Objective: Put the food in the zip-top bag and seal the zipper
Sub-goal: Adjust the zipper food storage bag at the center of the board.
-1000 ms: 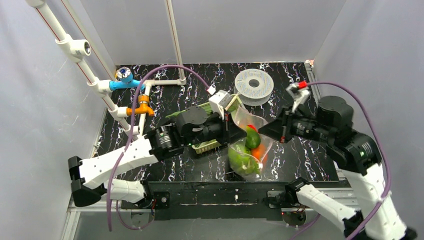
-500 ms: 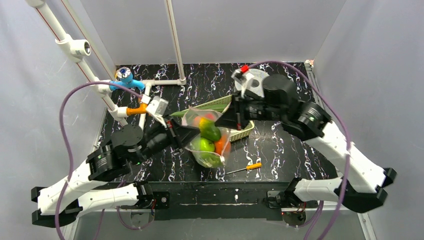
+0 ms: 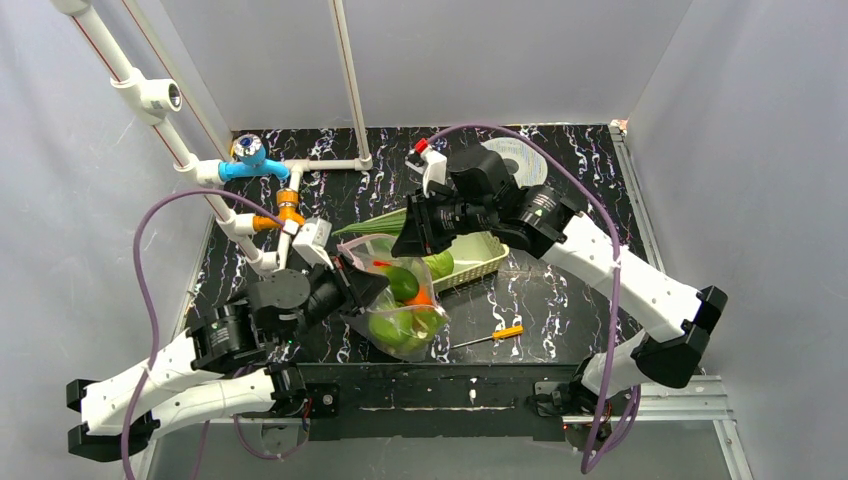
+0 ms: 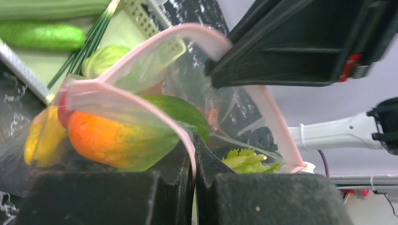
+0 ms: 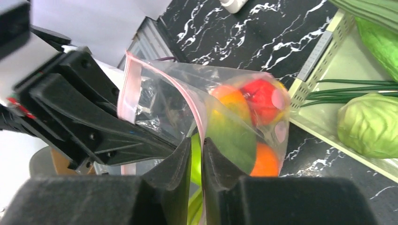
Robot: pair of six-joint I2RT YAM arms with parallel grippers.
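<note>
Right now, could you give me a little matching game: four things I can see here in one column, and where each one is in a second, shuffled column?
Things
1. zip-top bag
2. cabbage
3. screwdriver
4. grey spool

Places
A. lying on the bare table, towards the arms' bases
B. at the far end of the table, partly hidden behind the right arm
C. rim pinched in the left gripper
D. in the pale-green basket

Pairs: 1-C, 2-D, 3-A, 4-B
</note>
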